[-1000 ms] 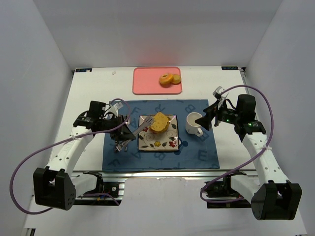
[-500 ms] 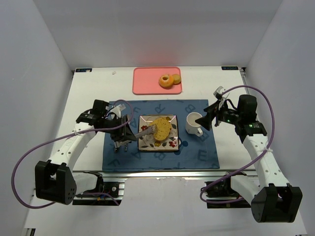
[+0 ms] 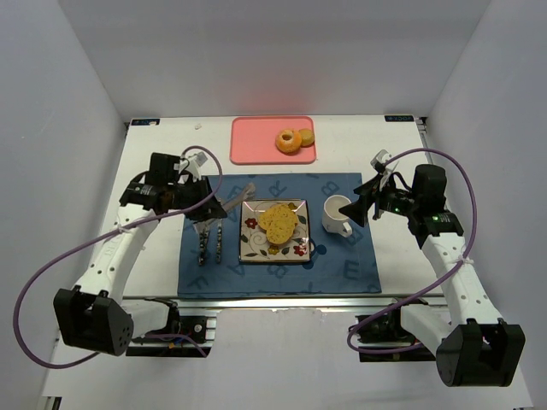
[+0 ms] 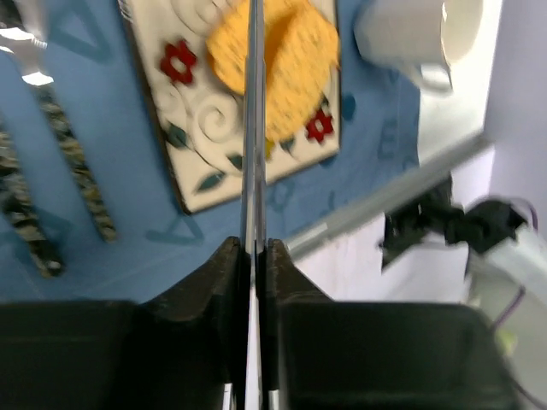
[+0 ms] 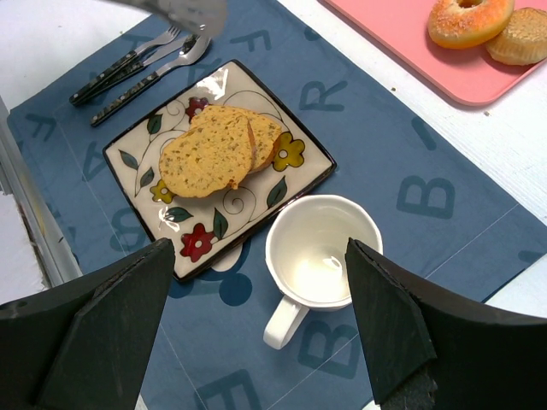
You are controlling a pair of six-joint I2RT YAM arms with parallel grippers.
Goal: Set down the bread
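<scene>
A white desk (image 3: 154, 162) carries a blue placemat (image 3: 342, 265). On the left arm (image 3: 111, 256), the jaws are closed on a pair of metal tongs (image 4: 254, 128) just left of the flowered plate (image 3: 252, 243). On the right arm (image 3: 449, 256), the jaws stand wide apart, empty, beside the mug (image 3: 338, 212). The bread (image 3: 278, 222), two overlapping slices, lies on the plate.
</scene>
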